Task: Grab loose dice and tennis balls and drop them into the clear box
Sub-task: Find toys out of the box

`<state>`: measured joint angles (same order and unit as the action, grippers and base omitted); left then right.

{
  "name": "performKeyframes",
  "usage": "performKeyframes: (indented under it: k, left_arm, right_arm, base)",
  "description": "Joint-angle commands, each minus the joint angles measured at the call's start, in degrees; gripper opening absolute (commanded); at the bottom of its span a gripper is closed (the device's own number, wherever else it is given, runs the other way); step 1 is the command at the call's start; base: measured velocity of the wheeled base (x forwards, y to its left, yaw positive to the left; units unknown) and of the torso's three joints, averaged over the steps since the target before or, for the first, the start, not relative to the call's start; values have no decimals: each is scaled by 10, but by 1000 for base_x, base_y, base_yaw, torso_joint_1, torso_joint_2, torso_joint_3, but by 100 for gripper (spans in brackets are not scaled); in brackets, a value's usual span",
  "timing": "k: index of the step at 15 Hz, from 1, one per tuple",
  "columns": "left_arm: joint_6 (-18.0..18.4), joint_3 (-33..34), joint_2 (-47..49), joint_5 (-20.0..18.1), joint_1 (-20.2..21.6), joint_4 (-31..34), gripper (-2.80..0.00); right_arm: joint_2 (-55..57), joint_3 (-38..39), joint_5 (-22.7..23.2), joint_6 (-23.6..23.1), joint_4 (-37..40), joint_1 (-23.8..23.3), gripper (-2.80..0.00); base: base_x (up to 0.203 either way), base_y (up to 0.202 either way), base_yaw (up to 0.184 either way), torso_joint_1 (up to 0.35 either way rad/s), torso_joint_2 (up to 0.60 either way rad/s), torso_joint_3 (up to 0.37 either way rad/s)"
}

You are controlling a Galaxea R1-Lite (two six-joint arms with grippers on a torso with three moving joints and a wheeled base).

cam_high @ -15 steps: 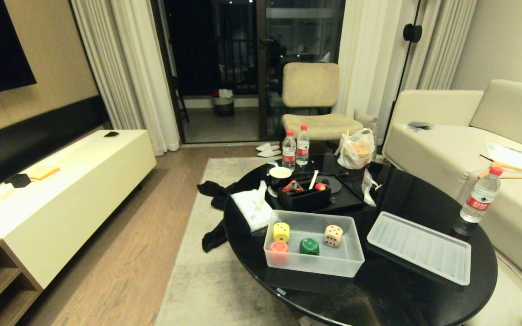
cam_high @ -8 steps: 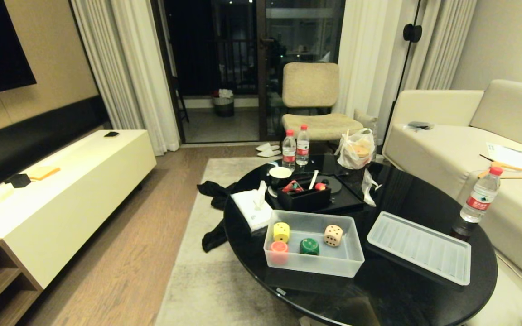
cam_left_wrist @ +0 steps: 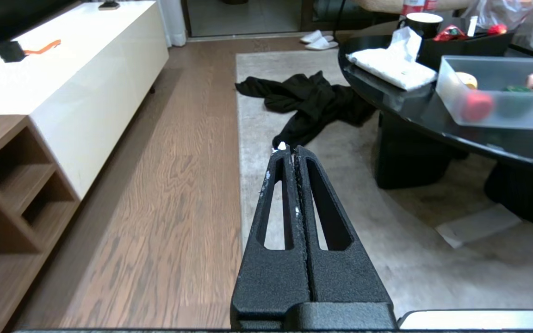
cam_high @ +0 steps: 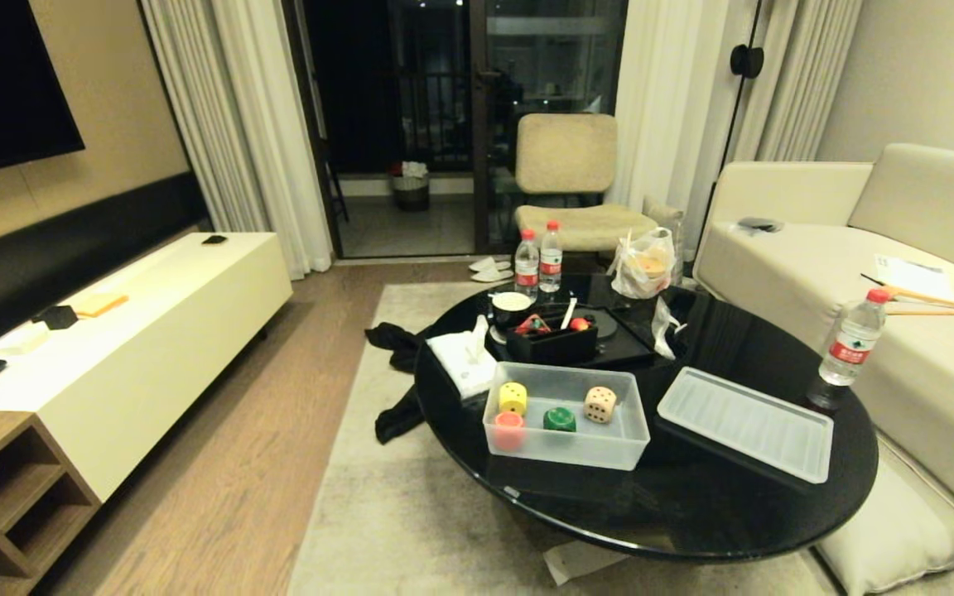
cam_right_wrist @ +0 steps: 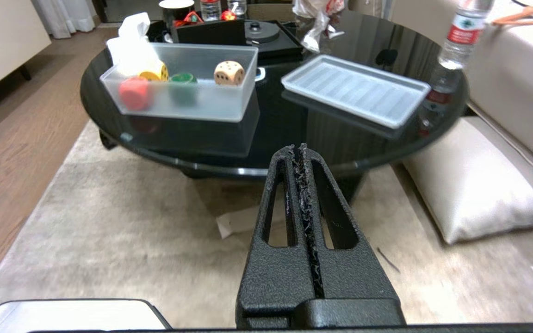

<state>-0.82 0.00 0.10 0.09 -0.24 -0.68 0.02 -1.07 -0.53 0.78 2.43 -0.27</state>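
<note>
The clear box (cam_high: 566, 452) stands open on the round black table (cam_high: 692, 517). Inside it lie several dice: yellow (cam_high: 513, 398), red-orange (cam_high: 508, 430), green (cam_high: 560, 420) and beige (cam_high: 599, 405). Its ribbed lid (cam_high: 744, 424) lies flat to the right of it. No tennis balls are in view. Neither arm shows in the head view. My left gripper (cam_left_wrist: 290, 149) is shut and empty, low over the rug, left of the table. My right gripper (cam_right_wrist: 296, 149) is shut and empty, short of the table's near edge, facing the clear box (cam_right_wrist: 188, 106) and lid (cam_right_wrist: 356, 89).
Behind the box stand a black organiser tray (cam_high: 551, 343), a tissue pack (cam_high: 464, 370), bottles and a bag. A water bottle (cam_high: 846, 348) stands at the table's right. Black clothing (cam_high: 398, 389) lies on the rug. A white cabinet (cam_high: 129, 331) is left, a sofa (cam_high: 816, 273) right, a cushion (cam_high: 899, 530) on the floor.
The whole head view has shifted: the table now looks a little smaller and farther, so the camera has moved back. Nothing on the table has moved.
</note>
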Motion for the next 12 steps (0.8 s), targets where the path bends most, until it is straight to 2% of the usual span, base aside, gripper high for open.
performKeyframes:
  k: [1, 12]
  left_arm:
    - [0, 1, 0, 0, 0, 0, -280]
    - [0, 1, 0, 0, -1, 0, -280]
  right_arm:
    - [0, -1, 0, 0, -1, 0, -280]
    - [0, 0, 0, 0, -1, 0, -280]
  base:
    - [-198, 0, 13, 3, 6, 2]
    - [-193, 0, 7, 2, 1, 2]
